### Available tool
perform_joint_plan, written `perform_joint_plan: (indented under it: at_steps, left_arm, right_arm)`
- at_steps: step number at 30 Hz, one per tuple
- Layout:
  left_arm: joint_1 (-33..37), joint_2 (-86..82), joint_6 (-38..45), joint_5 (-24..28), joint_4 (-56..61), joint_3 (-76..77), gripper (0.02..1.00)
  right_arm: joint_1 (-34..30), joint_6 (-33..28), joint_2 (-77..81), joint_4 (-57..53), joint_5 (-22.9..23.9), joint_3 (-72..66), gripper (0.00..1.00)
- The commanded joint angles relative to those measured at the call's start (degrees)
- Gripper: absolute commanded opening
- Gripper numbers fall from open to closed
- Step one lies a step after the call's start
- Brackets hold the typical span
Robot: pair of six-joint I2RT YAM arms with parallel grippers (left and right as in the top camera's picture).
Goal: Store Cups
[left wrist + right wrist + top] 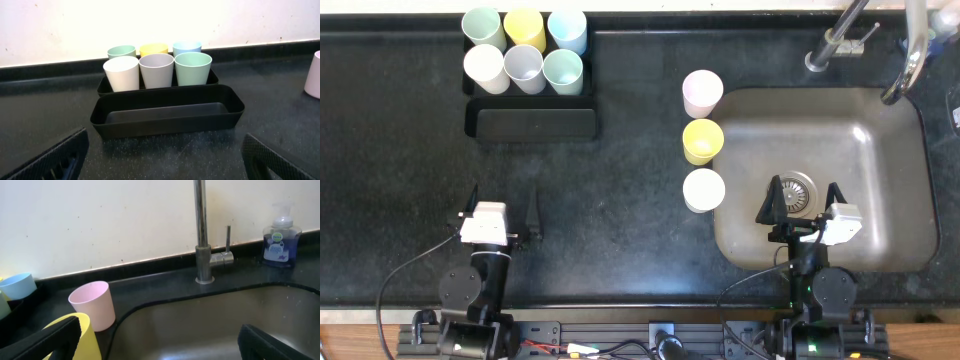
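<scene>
Dark worktop (620, 170) by sink (880, 150): white cup (703, 190) upright, just left of right gripper (804, 190), well apart from left gripper (506, 195), so probably right arm's pick; both jaws wide, empty.

Top view: even overhead light, moderate brightness. Dark desk (640, 200) soaks up light and shows only faint speckle. Steel sink (880, 130) has a soft sheen, with small glints on the faucet (840, 35) at upper right. Cups (703, 140) cast hardly any shadow.

Left wrist view: wall (160, 20) across the top is blown out near white. Left tool (165, 162) is dark and out of focus at the bottom corners, mid-frame is crisp.

Right wrist view: bright wall again, less clipped. Right tool (160, 345) is blurred at the bottom corners, and the yellow cup (89, 342) at lower left is soft too. Dull reflection in the basin.
</scene>
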Motion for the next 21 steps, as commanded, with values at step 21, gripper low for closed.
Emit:
perform_joint_plan:
  at_steps: [21]
  left_arm:
    - [-0.2,52.0,-32.9,11.3,-18.8,51.5,0.998]
  right_arm:
    - [-0.4,0.0,-0.6,0.3,-0.4,-0.8,0.996]
